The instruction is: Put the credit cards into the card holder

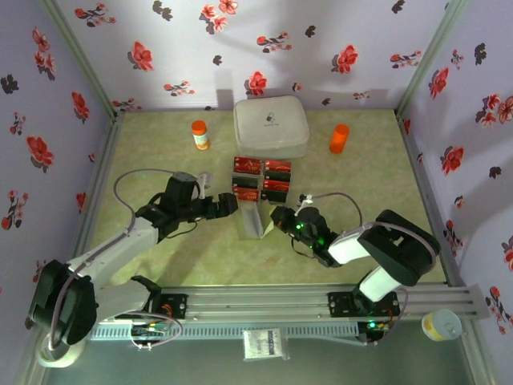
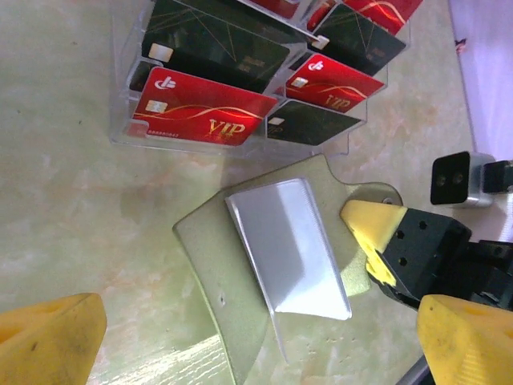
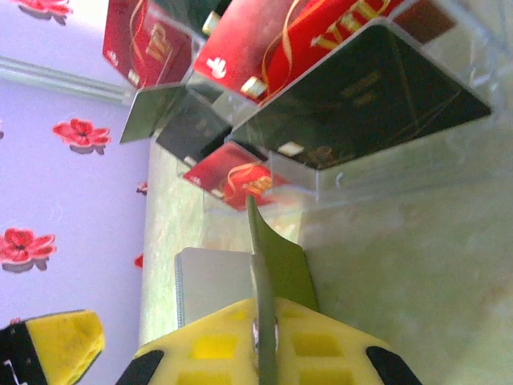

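From above, at mid-table: find the card holder (image 1: 252, 218) just near of the clear rack (image 1: 261, 180) with the credit cards (image 1: 247, 167) in its slots; see the left gripper (image 1: 228, 204) just left of the holder, fingers released and grasping nothing; see the right gripper (image 1: 280, 218) at the holder's right edge.

At the left wrist: look down between the wide-spread left gripper (image 2: 256, 345) onto the card holder (image 2: 216, 265), olive, pale grey pocket (image 2: 292, 245) up; note the right gripper (image 2: 377, 241) pinching its right lobe; cannot tell which pocket edge is the mouth; pick the near red credit card (image 2: 204, 116); take it by its exposed edge and lift straight, since the light rack (image 2: 124, 104) could probably tip.

At the right wrist: see the right gripper (image 3: 264, 353) clenched on the card holder (image 3: 276, 269), edge-on; hold that clamp firm and level; feed the card flat along the pocket, without twisting.
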